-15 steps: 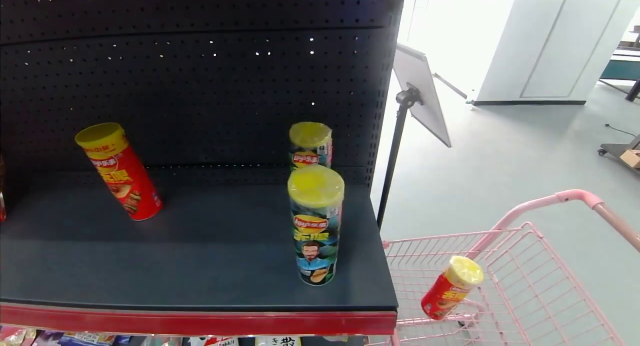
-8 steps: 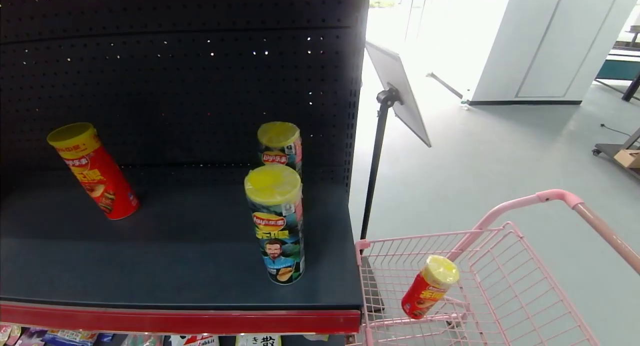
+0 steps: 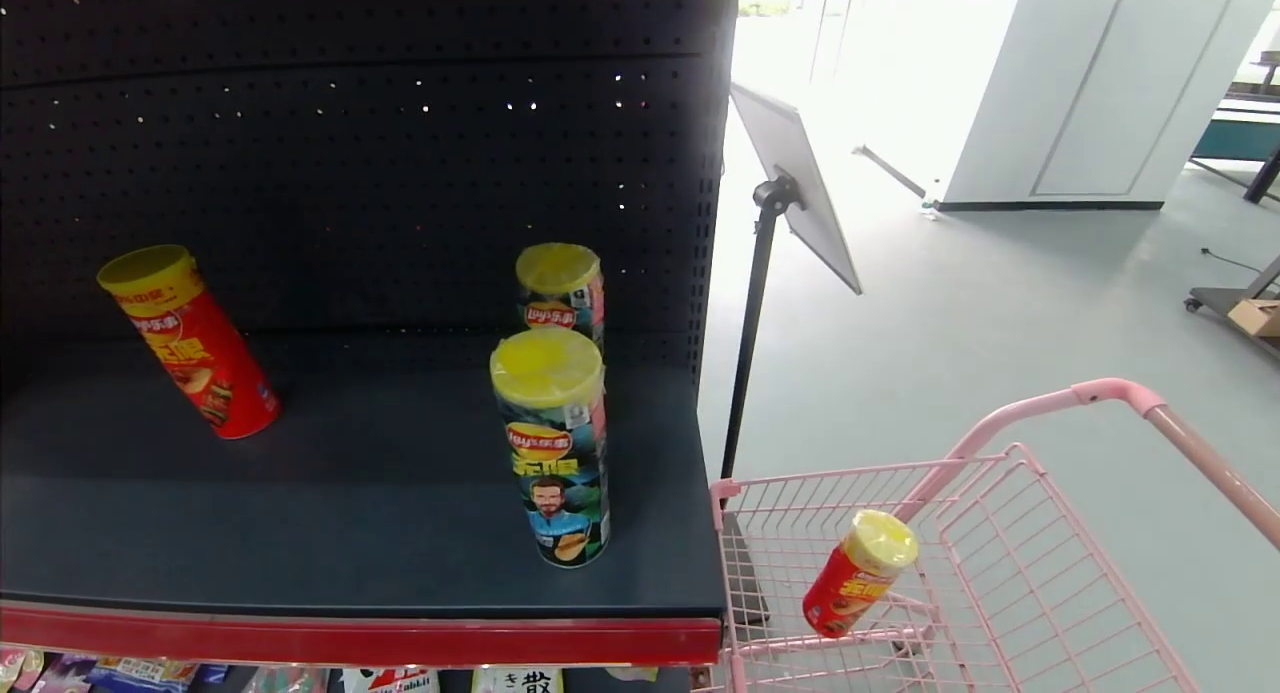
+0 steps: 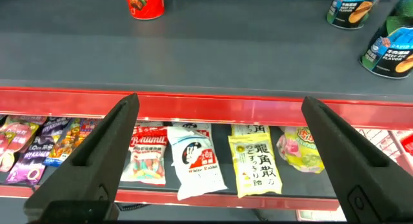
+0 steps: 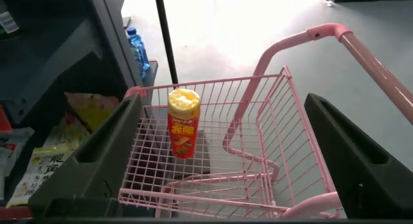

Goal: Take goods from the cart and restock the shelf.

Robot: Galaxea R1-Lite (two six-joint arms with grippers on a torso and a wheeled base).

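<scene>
Right pincer (image 5: 221,98) is wide open over the pink cart (image 5: 303,38), with the red can (image 5: 183,131) standing ahead of it, nearer its left finger. Left pincer (image 4: 219,101) is wide open too, facing the shelf (image 4: 213,56) edge.

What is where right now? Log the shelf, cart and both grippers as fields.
shelf: red can at left; front blue can and rear blue can at right, one behind the other
cart: beside the shelf's right end, cart can inside
left gripper: open, empty, facing the shelf's red front edge
right gripper: open, empty, above the cart
lower shelf: snack bags
pending: cart can not yet picked
</scene>
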